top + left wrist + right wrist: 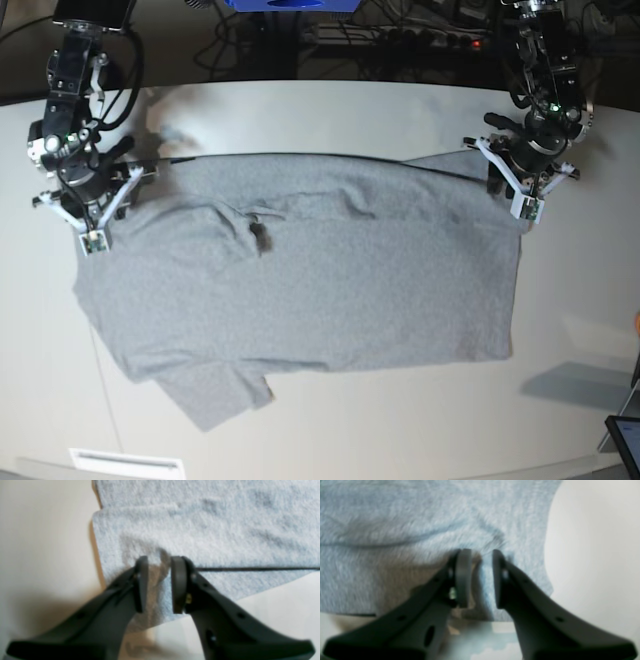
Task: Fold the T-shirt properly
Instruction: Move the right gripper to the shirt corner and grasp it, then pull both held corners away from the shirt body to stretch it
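Base view showed the T-shirt (310,290) spread on the bench (580,300); left hand (158,585) and right hand (481,578) each stood slightly parted around a cloth fold.

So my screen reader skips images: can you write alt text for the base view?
A grey T-shirt lies spread on a pale table, one sleeve at the near left. The left gripper and right gripper sit at its far corners.

My left gripper (159,583): fingers parted, a ridge of grey cloth between them
T-shirt (212,535): its folded corner lies under me
Table (45,550): pale, bare beside the cloth
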`<state>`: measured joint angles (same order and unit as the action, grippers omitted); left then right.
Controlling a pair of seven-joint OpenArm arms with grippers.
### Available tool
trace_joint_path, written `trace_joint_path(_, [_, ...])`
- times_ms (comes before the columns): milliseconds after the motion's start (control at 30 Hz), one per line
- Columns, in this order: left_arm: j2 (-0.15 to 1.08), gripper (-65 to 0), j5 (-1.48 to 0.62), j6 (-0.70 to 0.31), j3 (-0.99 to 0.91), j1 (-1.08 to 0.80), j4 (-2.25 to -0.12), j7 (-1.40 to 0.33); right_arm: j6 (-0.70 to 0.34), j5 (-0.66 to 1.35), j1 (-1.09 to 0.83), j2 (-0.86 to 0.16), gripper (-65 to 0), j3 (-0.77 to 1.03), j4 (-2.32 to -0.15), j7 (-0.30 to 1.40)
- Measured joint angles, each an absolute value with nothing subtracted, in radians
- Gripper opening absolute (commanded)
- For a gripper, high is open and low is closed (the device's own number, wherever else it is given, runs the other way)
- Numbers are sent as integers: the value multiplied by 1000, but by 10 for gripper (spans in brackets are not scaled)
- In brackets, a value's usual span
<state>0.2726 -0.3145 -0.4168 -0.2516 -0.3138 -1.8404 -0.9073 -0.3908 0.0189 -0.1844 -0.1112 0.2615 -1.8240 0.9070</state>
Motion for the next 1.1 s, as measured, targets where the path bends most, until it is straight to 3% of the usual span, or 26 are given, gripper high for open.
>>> trace_joint_path(200, [209,-472,-311,-403,-326,-389,-1796,-553,-386,19,-225,-79,-441,253,-1824,783])
trace_joint_path(367, [191,-475,-307,-416,-323,-398,-1681,-424,-433,15,-252,-80,-441,251,-1823,764])
trace_joint_path(733, [203,-477,-314,-414,-327,-390,-1574,-346,-432,23,-236,-80,-444,252,-1723,728])
trace_joint_path(1100, [293,-477,-318,-420,-323,-419,-1555,-340,-426,38,-263,-80,-445,251,-1709,680])
